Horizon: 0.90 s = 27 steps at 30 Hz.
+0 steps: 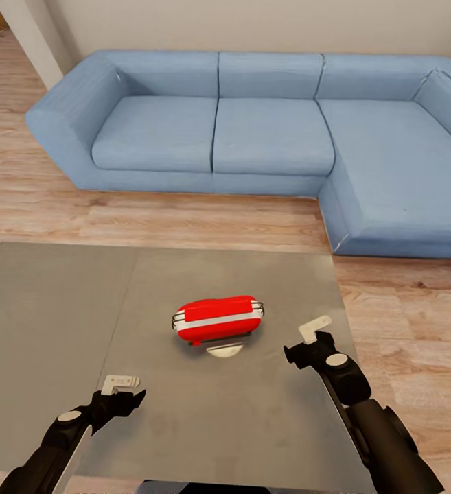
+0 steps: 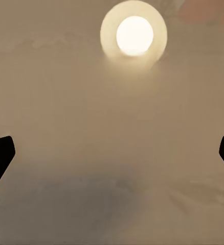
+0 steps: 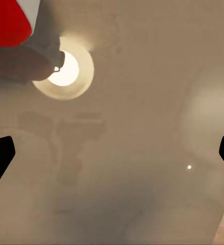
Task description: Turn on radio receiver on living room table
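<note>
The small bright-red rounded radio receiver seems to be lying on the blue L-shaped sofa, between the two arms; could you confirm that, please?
Not quite: the small bright-red rounded radio receiver lies on the glossy grey table, not the sofa, between the two arms, as the head view shows.

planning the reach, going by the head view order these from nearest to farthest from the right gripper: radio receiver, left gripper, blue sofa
1. The radio receiver, on the table just ahead and to the left of the right gripper.
2. The left gripper, across the table's near side, on the robot's left.
3. The blue sofa, on the floor beyond the table's far edge.
</note>
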Tool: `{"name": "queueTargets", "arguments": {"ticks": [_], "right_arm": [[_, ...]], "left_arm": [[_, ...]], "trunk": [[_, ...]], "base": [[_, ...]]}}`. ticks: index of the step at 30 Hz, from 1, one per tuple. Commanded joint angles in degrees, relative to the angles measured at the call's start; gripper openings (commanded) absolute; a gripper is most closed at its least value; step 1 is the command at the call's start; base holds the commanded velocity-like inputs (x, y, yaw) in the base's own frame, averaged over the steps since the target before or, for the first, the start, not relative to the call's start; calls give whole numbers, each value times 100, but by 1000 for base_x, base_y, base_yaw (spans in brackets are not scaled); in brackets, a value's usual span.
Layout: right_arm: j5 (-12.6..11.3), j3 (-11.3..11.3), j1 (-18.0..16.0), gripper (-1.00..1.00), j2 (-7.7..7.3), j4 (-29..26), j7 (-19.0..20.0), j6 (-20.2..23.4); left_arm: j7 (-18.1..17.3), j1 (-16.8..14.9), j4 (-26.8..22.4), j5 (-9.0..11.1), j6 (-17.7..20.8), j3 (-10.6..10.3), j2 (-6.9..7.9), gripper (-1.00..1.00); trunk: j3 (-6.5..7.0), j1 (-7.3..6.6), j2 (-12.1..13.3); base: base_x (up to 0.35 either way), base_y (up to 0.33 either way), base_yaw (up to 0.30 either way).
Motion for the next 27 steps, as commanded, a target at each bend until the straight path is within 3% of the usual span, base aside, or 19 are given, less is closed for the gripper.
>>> {"name": "queueTargets", "arguments": {"ticks": [1, 27], "right_arm": [[6, 0, 0, 100, 0, -12, 2, 0], [46, 0, 0, 100, -17, -145, 8, 20]], "left_arm": [[0, 0, -9, 0, 1, -1, 0, 100], [0, 0, -36, 0, 25, -2, 0, 100]], "trunk": [[-10, 0, 0], [-252, 0, 0]], "base": [[0, 0, 0], [0, 0, 0]]}}
